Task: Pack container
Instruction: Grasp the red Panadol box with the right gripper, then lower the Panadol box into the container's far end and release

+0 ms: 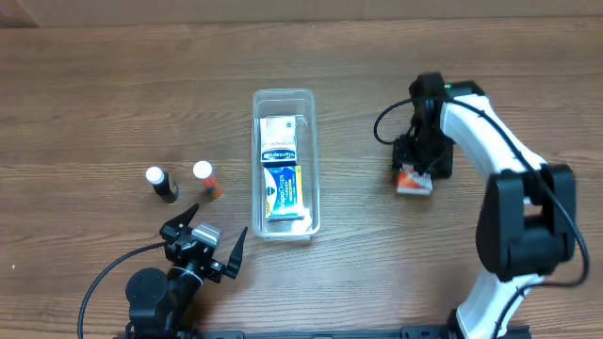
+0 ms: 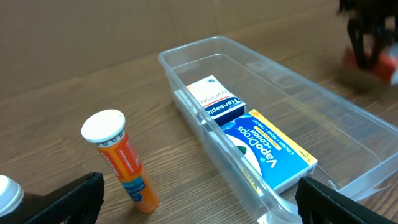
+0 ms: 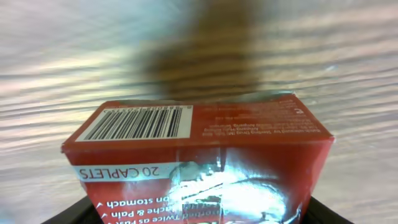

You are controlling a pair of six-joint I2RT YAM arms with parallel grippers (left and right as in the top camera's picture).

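Down-pointing right hand clamps the red box — left hand (raised) gapes wide.

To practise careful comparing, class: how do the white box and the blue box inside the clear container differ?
Colour: the white box is mostly white with a dark blue band; the blue box is blue with a yellow edge. Size: the blue box looks longer than the white box. Place: the white box lies farther from the robot than the blue box. Both lie flat, end to end, inside the container.
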